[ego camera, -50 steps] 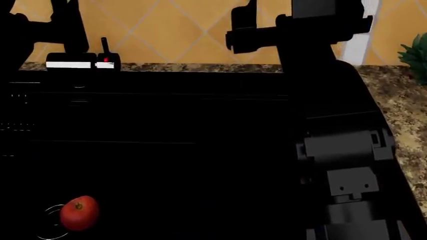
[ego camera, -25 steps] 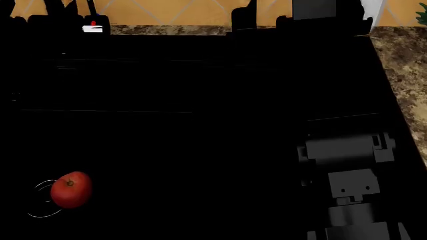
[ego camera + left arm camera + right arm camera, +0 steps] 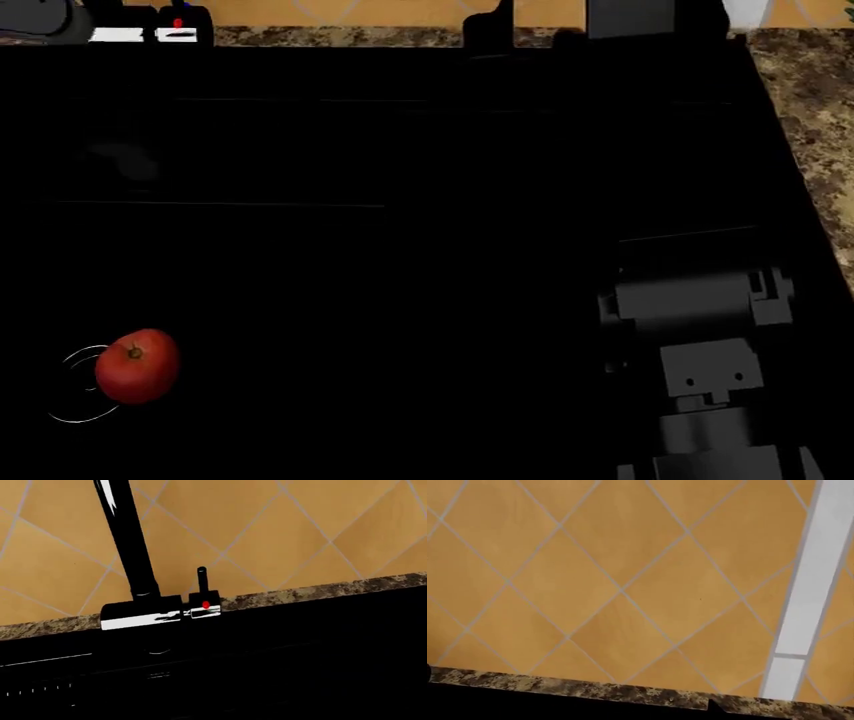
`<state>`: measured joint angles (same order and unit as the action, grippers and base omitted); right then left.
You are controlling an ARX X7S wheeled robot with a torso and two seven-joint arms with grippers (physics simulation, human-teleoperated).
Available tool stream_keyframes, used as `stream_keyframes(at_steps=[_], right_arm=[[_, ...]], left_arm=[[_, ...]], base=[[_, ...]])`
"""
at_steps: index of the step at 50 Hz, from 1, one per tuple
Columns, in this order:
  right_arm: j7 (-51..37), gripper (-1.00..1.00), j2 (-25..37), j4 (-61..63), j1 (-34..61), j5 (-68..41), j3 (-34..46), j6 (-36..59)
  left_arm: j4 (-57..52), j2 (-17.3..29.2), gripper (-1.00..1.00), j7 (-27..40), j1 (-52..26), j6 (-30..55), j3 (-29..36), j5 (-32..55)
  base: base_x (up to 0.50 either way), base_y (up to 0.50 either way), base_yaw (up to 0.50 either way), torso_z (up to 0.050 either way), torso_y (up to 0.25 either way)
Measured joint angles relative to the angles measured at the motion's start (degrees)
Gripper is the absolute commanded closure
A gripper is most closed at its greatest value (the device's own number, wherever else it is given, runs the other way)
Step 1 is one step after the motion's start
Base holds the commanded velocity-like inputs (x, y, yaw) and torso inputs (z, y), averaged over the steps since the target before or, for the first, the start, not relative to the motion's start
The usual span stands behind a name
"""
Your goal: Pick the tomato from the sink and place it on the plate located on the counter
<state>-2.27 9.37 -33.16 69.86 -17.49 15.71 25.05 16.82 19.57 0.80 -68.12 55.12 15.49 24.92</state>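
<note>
**Desk:** Where is the tomato, and what do your cameras show?

**Operator:** The tomato [image 3: 136,366] lies on the floor of the black sink [image 3: 400,250], near left in my head view, resting against a thin bright ring. Nothing touches it. A second ago it sat lower in that view and the far wall tiles filled the upper part; now only a thin strip of tile shows at the top — my view has tipped down into the basin.

**Desk:** And the hands?

**Operator:** I cannot tell whether either is wide or narrow. Neither wrist camera shows its own fingers. The right arm [image 3: 694,340] shows as a grey block on the near right, well apart from the tomato, in the same spot as before.

**Desk:** Anything else?

**Operator:** The speckled counter [image 3: 807,110] runs down the right side and along the far edge. The faucet [image 3: 127,545] stands at the sink's far left, its chrome base [image 3: 141,616] beside a small lever with a red dot [image 3: 205,605]. The right wrist camera sees only orange diamond tiles [image 3: 620,580], a white vertical strip [image 3: 810,595] and the counter's far edge.
</note>
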Motion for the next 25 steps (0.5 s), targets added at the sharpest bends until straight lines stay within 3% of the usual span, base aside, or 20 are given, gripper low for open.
stream_keyframes(at_steps=[12, 25], right_arm=[[-0.1, -1.0, 0.2, 0.6, 0.0, -0.5, 0.1, 0.3], [-0.4, -1.0, 0.5, 1.6, -0.3, -1.1, 0.1, 0.7]], left_arm=[[-5.2, 3.9, -1.0, -1.9, 0.7, 13.8, 3.5, 3.1], [-9.4, 7.5, -1.0, -3.8, 3.4, 22.1, 6.1, 5.9]], base=[[0.0, 0.0, 0.0, 0.0, 0.0], [0.0, 0.0, 0.0, 0.0, 0.0]])
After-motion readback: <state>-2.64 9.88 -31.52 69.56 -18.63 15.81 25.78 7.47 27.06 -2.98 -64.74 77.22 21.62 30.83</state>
